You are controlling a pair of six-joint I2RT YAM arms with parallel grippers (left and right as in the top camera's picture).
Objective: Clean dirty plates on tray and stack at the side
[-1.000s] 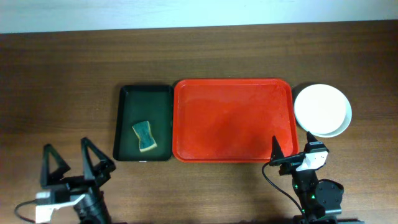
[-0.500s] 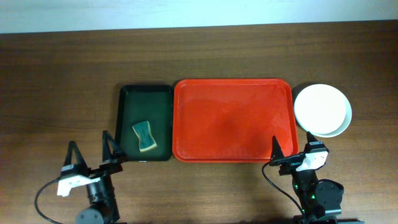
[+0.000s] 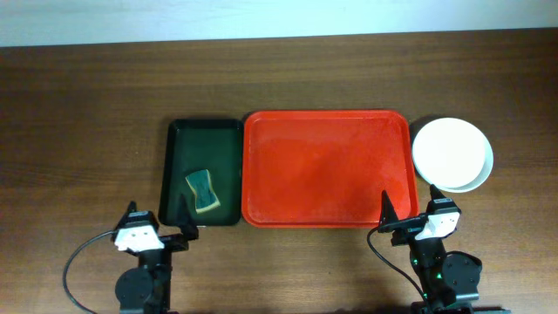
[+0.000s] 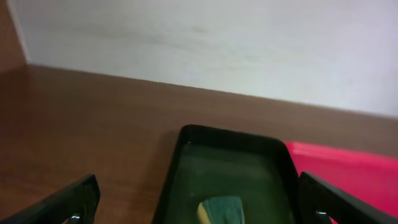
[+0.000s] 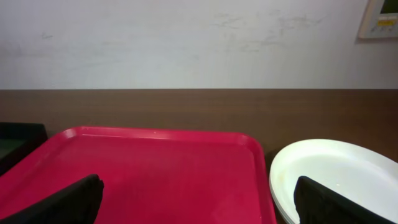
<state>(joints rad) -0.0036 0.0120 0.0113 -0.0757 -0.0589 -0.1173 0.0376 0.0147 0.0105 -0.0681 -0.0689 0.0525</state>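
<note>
The plates (image 3: 452, 154) sit nested in one stack on the surface (image 3: 87, 105), ahead of the right fingers (image 5: 323, 202) and off to their outer side, just beside the right edge of the tray (image 3: 327, 166). A white plate lies on top; a paler rim shows below it.

We judge each plate stiff, light and smooth, likely slippery if damp, and prone to chipping if dropped. The shallow profile leaves only the raised rim as a place to take hold. We recommend pinching the rim at the near edge, one finger above and one below. Because the plates are nested, the lower finger may catch the plate underneath.

The tray lies directly ahead of the right gripper (image 5: 198, 186), and no plate is visible on it. Both of its fingers stand wide apart and hold nothing.

The left gripper (image 4: 199, 186) likewise stands with fingers spread and empty. Ahead of it, between the fingers, lies the dark green tray (image 3: 218, 144) holding a sponge (image 3: 203, 191).
</note>
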